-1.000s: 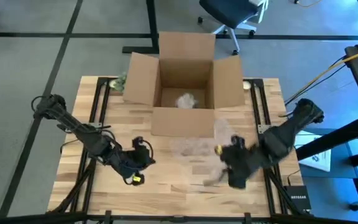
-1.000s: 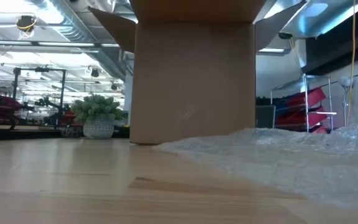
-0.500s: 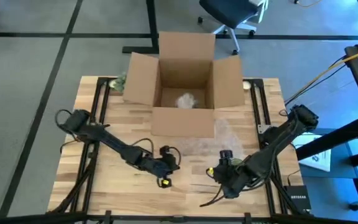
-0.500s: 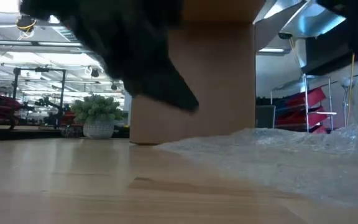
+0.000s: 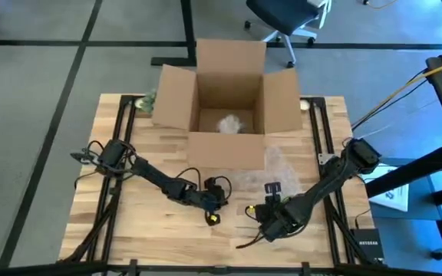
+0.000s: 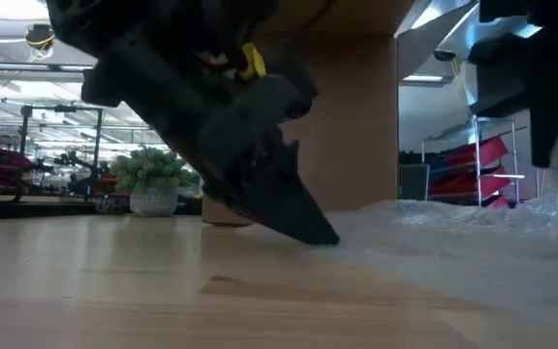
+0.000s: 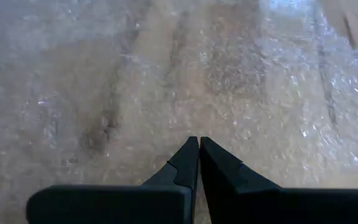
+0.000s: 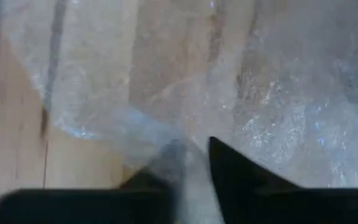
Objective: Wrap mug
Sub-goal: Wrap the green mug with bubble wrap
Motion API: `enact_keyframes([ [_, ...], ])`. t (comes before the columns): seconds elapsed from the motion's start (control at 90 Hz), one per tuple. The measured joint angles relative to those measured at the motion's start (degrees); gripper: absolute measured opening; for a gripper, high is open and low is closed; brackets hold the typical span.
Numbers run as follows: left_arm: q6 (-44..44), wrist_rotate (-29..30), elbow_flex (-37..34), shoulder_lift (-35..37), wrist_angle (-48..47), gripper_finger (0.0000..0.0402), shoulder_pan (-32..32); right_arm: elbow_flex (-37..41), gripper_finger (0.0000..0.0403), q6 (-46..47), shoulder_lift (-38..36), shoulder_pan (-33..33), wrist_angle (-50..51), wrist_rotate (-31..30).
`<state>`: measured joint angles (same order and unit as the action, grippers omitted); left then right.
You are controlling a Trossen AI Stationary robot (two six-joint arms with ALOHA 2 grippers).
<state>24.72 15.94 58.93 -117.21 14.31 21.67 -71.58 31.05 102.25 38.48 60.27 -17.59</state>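
Change since earlier frame: both arms have moved inward toward the table centre in front of the cardboard box [image 5: 229, 107]; the left gripper, previously further left of the box front, now sits just before it; the low view, clear of arms a second ago, is now filled by the left gripper.
Left gripper [image 5: 219, 201]: in front of the box, tips down on the near-left edge of the bubble wrap [image 5: 248, 180]. Fingers [image 7: 188, 162] pressed together, tips meeting, nothing visibly between them; they touch or nearly touch the wrap's surface.
Right gripper [image 5: 261, 222]: in front of the box and to its right, at the near edge of the wrap. Jaws closed on a gathered fold of the wrap, which rises between the fingers [image 8: 229, 165] in the wrist view.
Bubble wrap: spread flat on the table [image 5: 129, 230], directly in front of the box.
Mug: not identifiable; a pale crumpled bundle [image 5: 229, 123] lies inside the box, contents cannot be told.
Plant [image 6: 153, 179]: behind the box's left corner.
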Motion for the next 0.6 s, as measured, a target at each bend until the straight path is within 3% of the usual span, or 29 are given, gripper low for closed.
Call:
enact_keyframes([
  [0.244,3.19,-0.88,-0.11,3.19,-10.37,0.0,5.54,-7.57,0.0014,6.8,-0.99,-1.44,14.9,-6.0],
  [0.444,6.52,1.28,-0.29,6.62,-18.39,0.0,9.16,-10.37,0.0005,21.08,-2.72,-2.2,29.5,-12.54],
  [0.6,8.29,3.08,-0.28,7.54,-23.24,0.0,11.61,-8.03,0.0001,27.06,-5.61,-2.38,29.41,-12.62],
])
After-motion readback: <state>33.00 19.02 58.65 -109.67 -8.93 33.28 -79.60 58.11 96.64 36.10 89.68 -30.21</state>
